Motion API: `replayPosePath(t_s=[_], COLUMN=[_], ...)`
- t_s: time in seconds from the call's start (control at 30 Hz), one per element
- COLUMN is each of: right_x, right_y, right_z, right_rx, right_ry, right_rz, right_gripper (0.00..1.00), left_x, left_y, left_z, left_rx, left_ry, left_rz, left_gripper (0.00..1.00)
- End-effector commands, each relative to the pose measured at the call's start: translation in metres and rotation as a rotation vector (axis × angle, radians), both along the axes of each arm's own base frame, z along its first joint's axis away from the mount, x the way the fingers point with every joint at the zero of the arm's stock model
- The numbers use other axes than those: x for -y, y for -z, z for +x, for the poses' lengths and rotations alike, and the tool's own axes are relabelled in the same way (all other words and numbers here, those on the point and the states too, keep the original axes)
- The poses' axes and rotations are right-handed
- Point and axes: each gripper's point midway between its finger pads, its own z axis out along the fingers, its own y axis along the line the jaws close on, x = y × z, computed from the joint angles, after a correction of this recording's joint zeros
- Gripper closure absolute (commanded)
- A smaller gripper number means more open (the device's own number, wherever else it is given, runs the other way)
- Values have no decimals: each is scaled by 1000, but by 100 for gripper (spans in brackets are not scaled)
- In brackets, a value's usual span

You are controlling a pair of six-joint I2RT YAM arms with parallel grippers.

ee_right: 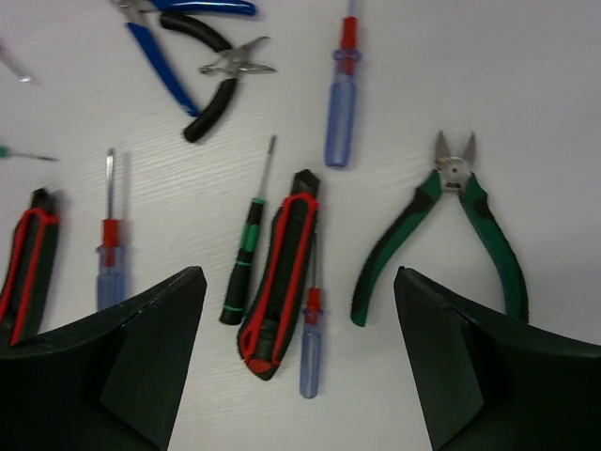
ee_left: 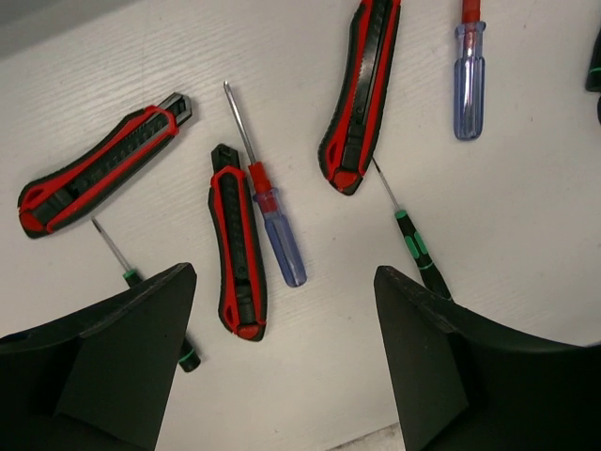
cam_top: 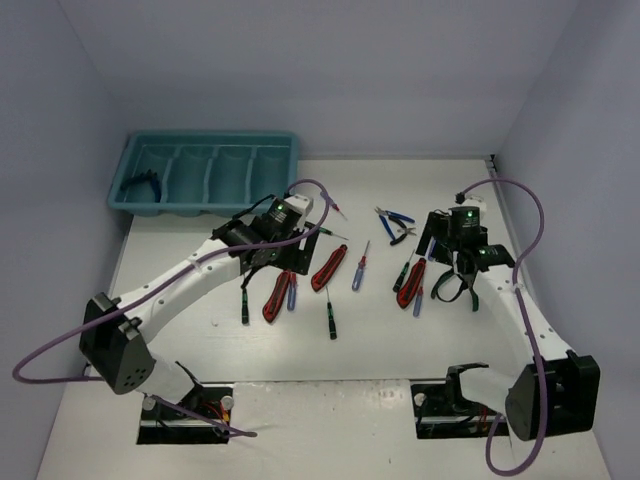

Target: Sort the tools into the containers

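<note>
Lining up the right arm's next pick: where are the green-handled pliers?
Right wrist view: the green-handled pliers lie on the table's right side, just right of a red-and-black utility knife and blue-handled screwdriver.

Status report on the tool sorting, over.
Left gripper open, empty. Right gripper open, empty. Teal plastic tray holds one pliers; red-and-black utility knives unsorted. No obstruction seen.
</note>
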Motion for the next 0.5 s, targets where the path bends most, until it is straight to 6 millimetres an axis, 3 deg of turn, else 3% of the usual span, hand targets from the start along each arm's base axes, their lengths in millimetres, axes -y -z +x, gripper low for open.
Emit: replayPosePath(t_s=[0.0, 0.27, 0.47], right_x=[19, 0, -19], right_y=[3, 18, 45], right_z=[18, 60, 87], right_rx=[3, -26, -71], right_ry=[115, 166, 237], right_rz=[21, 142, 160], right_gripper=[23, 37, 48], left_x=[-9, -28, -34], left_y=[-35, -39, -41], left_z=[-8, -30, -40], left_rx=[83, 102, 111], left_ry=[-44, -57, -44], left_rz=[-94, -124, -141], left_gripper=[26, 26, 26])
